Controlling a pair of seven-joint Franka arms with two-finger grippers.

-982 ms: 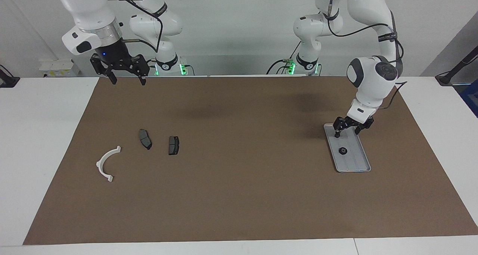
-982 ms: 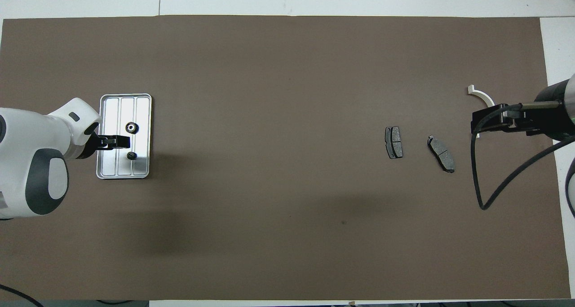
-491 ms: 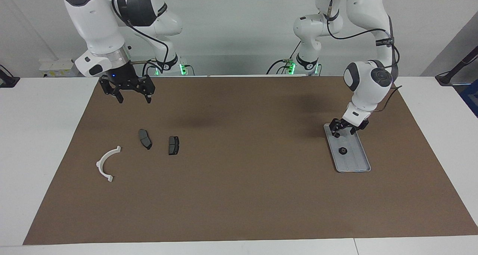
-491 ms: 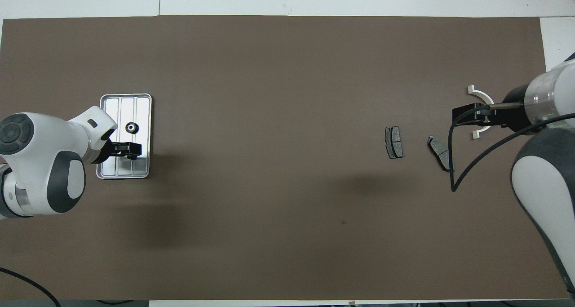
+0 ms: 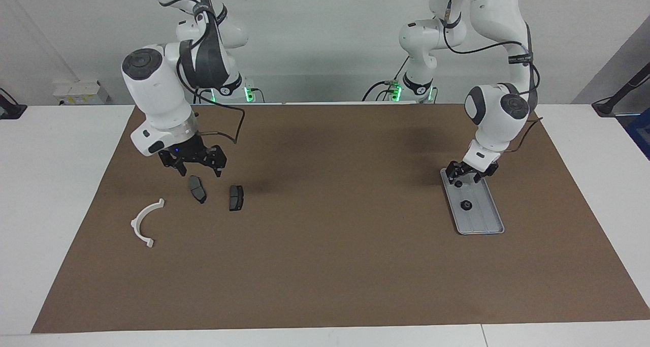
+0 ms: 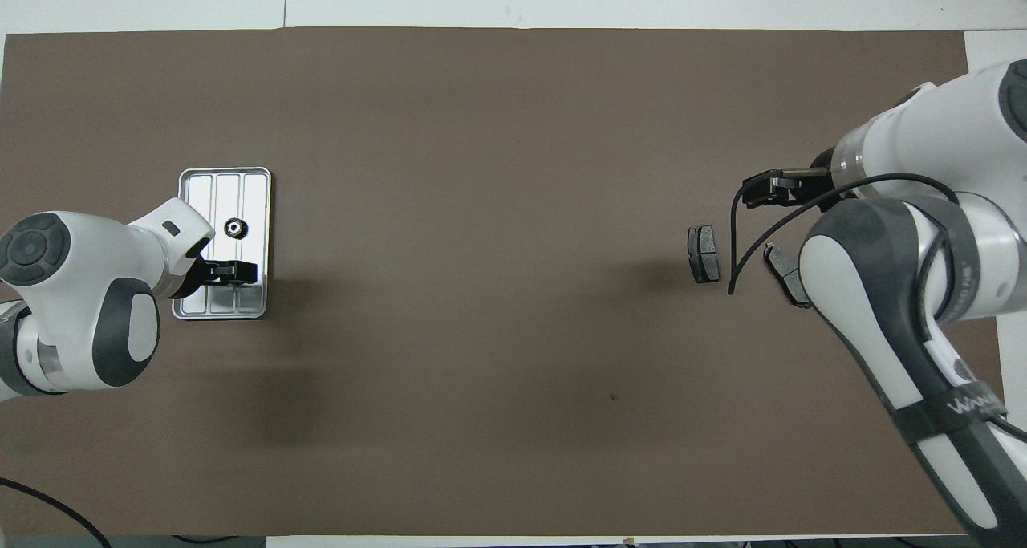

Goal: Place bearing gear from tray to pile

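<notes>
The silver tray [image 5: 482,220] [image 6: 217,187] lies at the left arm's end of the table. One small dark bearing gear [image 5: 465,204] [image 6: 234,227] sits at its middle. A second gear [image 5: 458,183] sits at the tray's end nearer the robots, under my left gripper [image 5: 469,177] [image 6: 233,271], which hangs open low over it. The pile lies at the right arm's end: a white half-ring bracket [image 5: 144,220] and two dark brake pads [image 5: 197,189] [image 5: 236,197] [image 6: 704,253]. My right gripper [image 5: 195,170] [image 6: 762,191] hovers open high above the table, holding nothing.
A brown mat [image 5: 325,245] covers most of the white table [image 5: 61,184]. In the overhead view the right arm [image 6: 899,275] hides the bracket and part of one pad.
The right arm swung down from high near its base but is still well above the table. The left gripper shifted slightly toward the tray's end nearer the robots, over the second gear.
</notes>
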